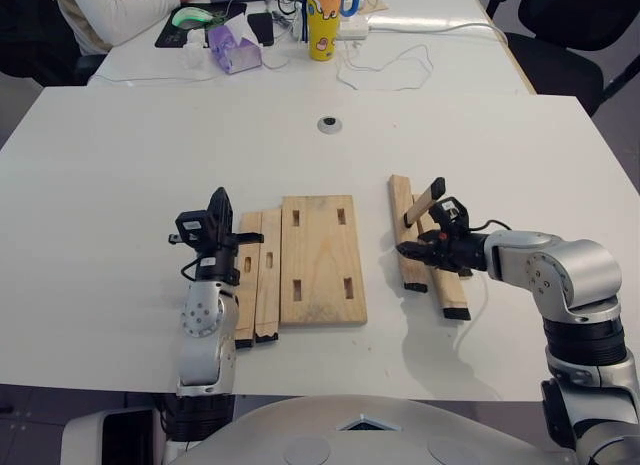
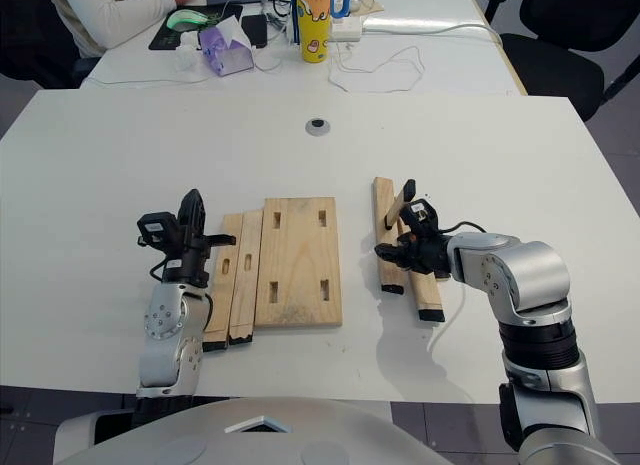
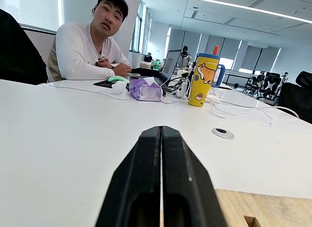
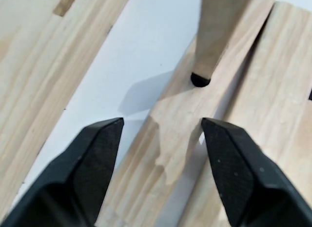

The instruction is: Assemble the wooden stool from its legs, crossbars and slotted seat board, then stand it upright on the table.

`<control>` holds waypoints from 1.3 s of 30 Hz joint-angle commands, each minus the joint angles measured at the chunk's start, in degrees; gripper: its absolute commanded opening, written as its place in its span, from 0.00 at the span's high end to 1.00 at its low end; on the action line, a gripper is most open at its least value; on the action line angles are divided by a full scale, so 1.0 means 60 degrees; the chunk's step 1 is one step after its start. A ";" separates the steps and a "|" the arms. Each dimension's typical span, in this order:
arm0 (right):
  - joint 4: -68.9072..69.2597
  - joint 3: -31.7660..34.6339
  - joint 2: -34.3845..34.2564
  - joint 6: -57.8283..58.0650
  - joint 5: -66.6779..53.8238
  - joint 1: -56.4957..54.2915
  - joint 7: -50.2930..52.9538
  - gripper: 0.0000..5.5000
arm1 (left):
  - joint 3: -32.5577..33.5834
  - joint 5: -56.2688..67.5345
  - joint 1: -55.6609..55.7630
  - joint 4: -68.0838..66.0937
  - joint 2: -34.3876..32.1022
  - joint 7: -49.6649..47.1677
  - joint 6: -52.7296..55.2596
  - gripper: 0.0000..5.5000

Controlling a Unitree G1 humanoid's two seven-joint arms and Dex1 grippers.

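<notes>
Left eye view, right of centre: the right gripper (image 1: 412,252) is seen open astride a wooden leg (image 1: 401,200) lying lengthwise up the frame; the left gripper (image 1: 219,211) is seen closed, off to the left.

Your left arm (image 1: 205,325) comes up from the near edge of the table (image 1: 120,185), the forearm low and nearly level. The left gripper (image 1: 220,199) points toward the far edge with its fingers pressed flat together. Your right arm (image 1: 560,275) reaches in from the right edge, elbow bent and forearm low. The right gripper (image 1: 408,251) points toward the left edge, its fingers spread apart.
</notes>
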State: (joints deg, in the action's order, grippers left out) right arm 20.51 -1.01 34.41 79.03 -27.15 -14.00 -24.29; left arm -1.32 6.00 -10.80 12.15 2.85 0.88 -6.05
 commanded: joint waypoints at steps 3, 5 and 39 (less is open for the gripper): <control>-0.0202 -0.0244 -0.0048 0.0019 0.0246 0.0204 0.0195 0.46 | -0.0081 -0.0138 0.0198 -0.0006 -0.0076 0.0083 0.0116 1.00; -0.0200 -0.0291 -0.0082 0.0080 0.0233 0.0226 0.0154 0.46 | -0.0100 -0.0155 0.0213 0.0006 -0.0090 0.0102 0.0133 1.00; -0.1017 -0.0661 -0.0942 -0.6679 0.1665 -0.0306 -0.0960 0.63 | 0.0241 0.3876 0.0728 0.0879 0.0175 0.1292 0.2837 0.92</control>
State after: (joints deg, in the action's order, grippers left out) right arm 13.53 -3.44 27.08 45.22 -18.63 -14.43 -26.53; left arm 0.50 22.46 -6.94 14.56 3.14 6.32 5.35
